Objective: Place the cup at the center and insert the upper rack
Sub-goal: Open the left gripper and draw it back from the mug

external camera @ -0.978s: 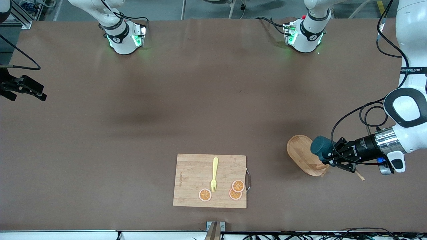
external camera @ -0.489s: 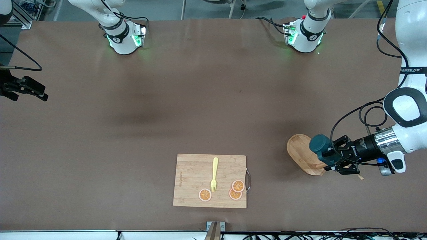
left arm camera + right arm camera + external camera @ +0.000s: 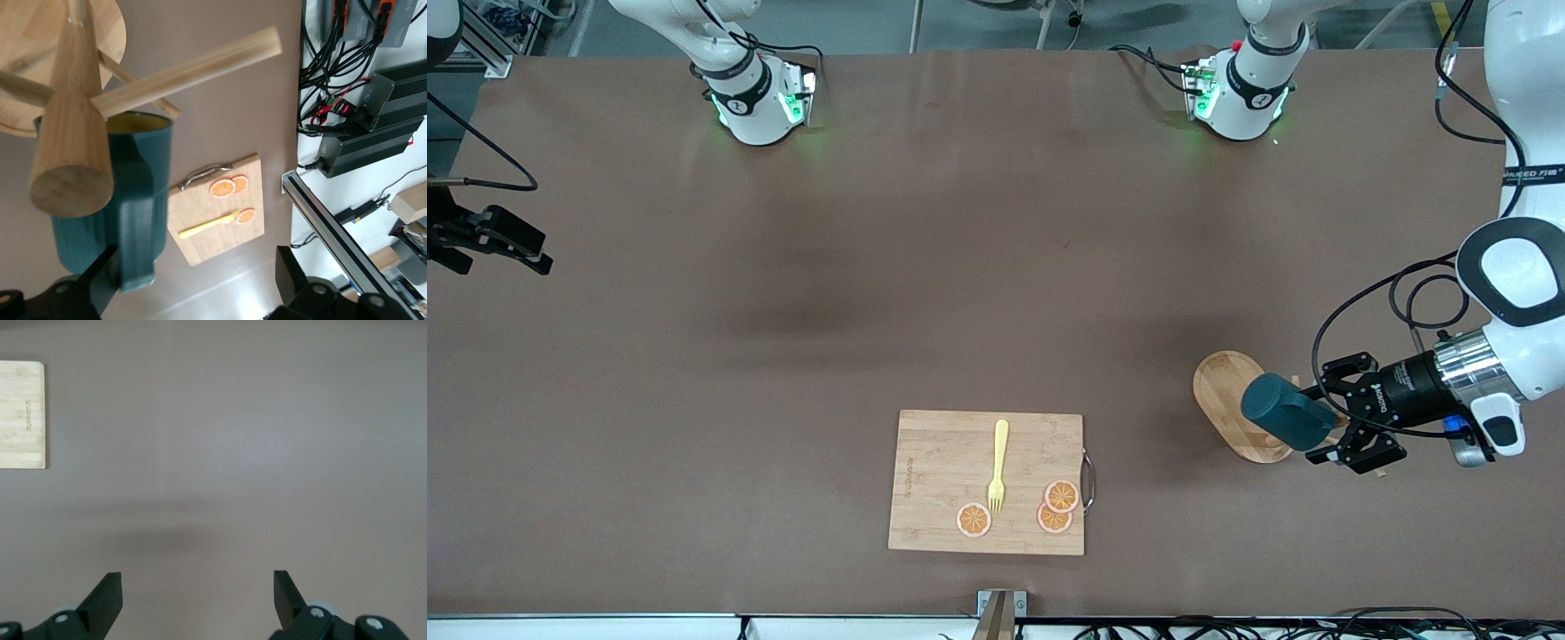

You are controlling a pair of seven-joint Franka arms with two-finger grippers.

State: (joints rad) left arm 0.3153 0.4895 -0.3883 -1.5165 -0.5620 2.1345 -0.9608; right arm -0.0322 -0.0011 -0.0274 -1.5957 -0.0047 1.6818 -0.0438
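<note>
the brown table (image 3: 978, 267) carries a rectangular bamboo cutting board (image 3: 987, 482) near the front camera. toward the left arm's end stands the light wooden mug tree (image 3: 1232, 404), the dark teal cup (image 3: 1286, 412) hanging on its peg. the left gripper (image 3: 1347, 418) beside the cup gapes wide, holding nothing. the right gripper (image 3: 197, 597), waiting over bare table, is spread wide.

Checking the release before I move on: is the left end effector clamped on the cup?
No, the left end effector stands open, fingers spread apart beside the cup.
</note>
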